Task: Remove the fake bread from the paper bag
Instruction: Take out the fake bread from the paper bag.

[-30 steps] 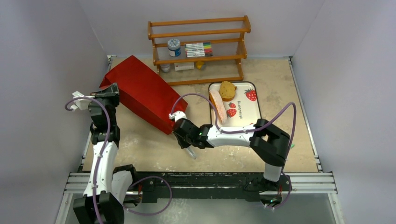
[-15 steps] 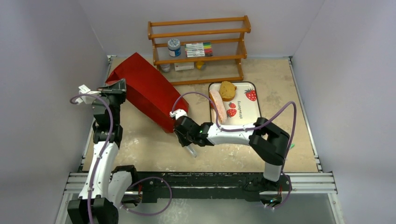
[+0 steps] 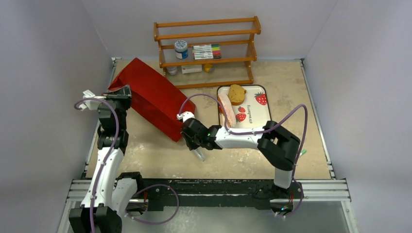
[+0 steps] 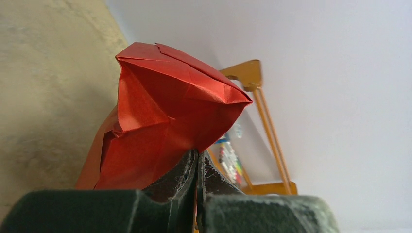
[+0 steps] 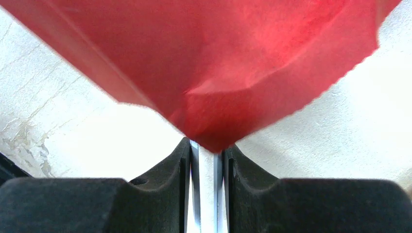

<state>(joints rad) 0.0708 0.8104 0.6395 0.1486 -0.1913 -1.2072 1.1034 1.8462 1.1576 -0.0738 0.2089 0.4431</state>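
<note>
The red paper bag [image 3: 153, 97] lies tilted on the table, its closed end raised at the far left. My left gripper [image 3: 125, 92] is shut on that raised end; the left wrist view shows its jaws [image 4: 198, 154] pressed together on the crumpled red paper [image 4: 165, 107]. My right gripper [image 3: 185, 127] is at the bag's near right corner. In the right wrist view its fingers [image 5: 206, 145] stand nearly closed with a clear tube [image 5: 209, 58] pinched between them. A round bun [image 3: 237, 93] and a long pale loaf [image 3: 226, 110] lie on the strawberry tray [image 3: 260, 114]. The bag's inside is hidden.
A wooden shelf rack [image 3: 206, 48] with a jar, markers and small items stands at the back. The tray sits just right of the bag. White walls enclose the table on the left, back and right.
My left gripper has kept the bag's far end raised and moved a little right. My right gripper has moved slightly away from me.
</note>
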